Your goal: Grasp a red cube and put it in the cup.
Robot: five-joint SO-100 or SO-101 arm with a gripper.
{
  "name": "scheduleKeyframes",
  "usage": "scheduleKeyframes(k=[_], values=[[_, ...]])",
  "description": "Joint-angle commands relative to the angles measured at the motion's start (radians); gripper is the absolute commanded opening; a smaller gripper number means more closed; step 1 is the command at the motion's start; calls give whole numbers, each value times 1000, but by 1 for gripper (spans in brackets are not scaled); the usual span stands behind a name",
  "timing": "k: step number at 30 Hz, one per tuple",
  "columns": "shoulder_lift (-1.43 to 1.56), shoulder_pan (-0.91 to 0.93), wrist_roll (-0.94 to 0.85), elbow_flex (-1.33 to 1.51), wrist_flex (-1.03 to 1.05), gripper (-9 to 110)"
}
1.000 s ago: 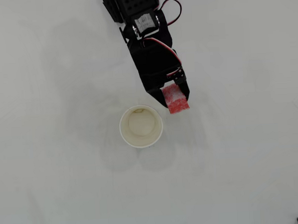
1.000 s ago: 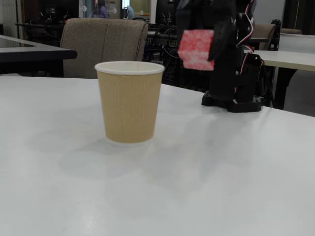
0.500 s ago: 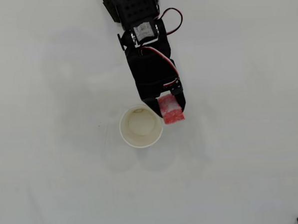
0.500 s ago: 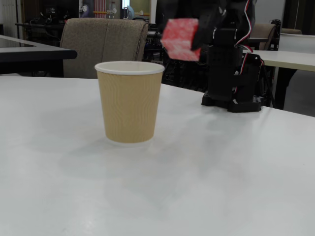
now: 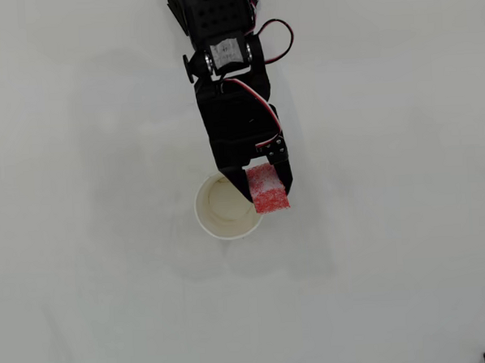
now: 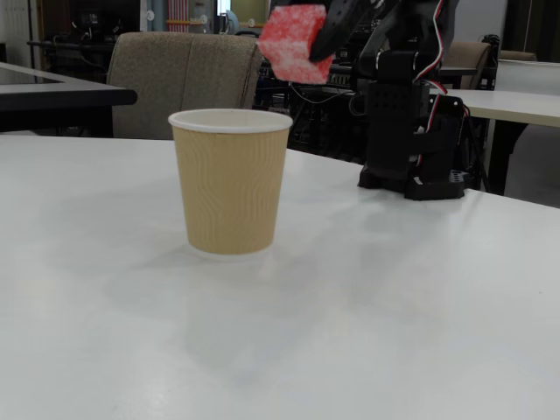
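The red cube (image 5: 268, 188) with whitish scuffed faces is held in my black gripper (image 5: 267, 192), which is shut on it. In the overhead view the cube hangs over the right rim of the cup (image 5: 224, 207), a white ring with a cream inside. In the fixed view the cube (image 6: 294, 41) is in the air above and a little right of the cup (image 6: 230, 181), which shows tan ribbed walls and a white rim. The gripper (image 6: 311, 44) reaches in from the upper right, its fingertips mostly hidden behind the cube.
The white table (image 5: 94, 303) spreads all round the cup. The arm's black base (image 6: 411, 131) stands behind and right of the cup in the fixed view. A padded chair (image 6: 184, 79) and other tables stand beyond the far edge.
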Motion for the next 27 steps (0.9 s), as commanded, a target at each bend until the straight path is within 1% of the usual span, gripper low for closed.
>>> scheduleKeyframes(k=[1, 17, 24, 27], values=[[0, 29, -15, -98, -28, 4], [5, 164, -35, -103, -21, 4], [18, 175, -37, -87, -18, 4], [25, 175, -37, -78, -15, 12]])
